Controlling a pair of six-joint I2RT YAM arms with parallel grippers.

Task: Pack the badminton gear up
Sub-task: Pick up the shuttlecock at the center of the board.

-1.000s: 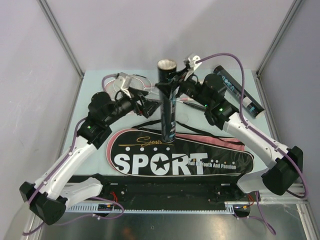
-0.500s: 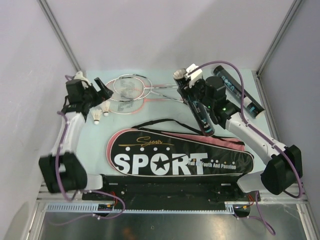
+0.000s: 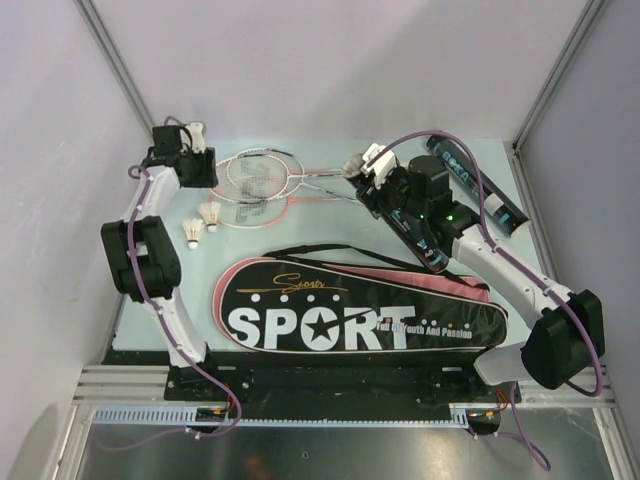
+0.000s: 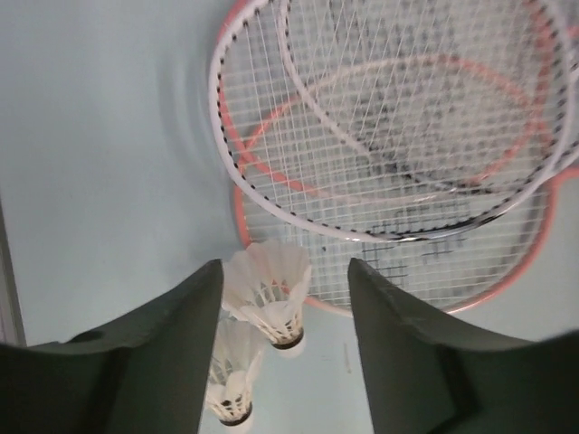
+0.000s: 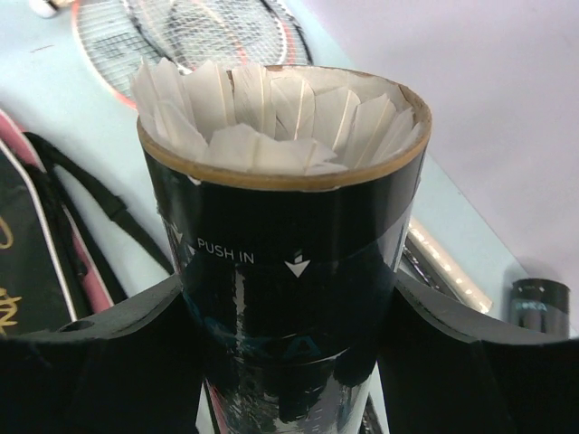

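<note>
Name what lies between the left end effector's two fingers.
A small white feather shuttlecock, a second one, both on the pale blue table; the left wrist view shows this.

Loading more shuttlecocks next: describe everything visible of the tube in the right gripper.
The tube is a glossy black cylinder with a tan, cardboard-looking rim. It is printed PUSH IN with an arrow, with faint teal lettering below. White feathers fill its open mouth. The right gripper clamps it on both sides and holds it tilted.
</note>
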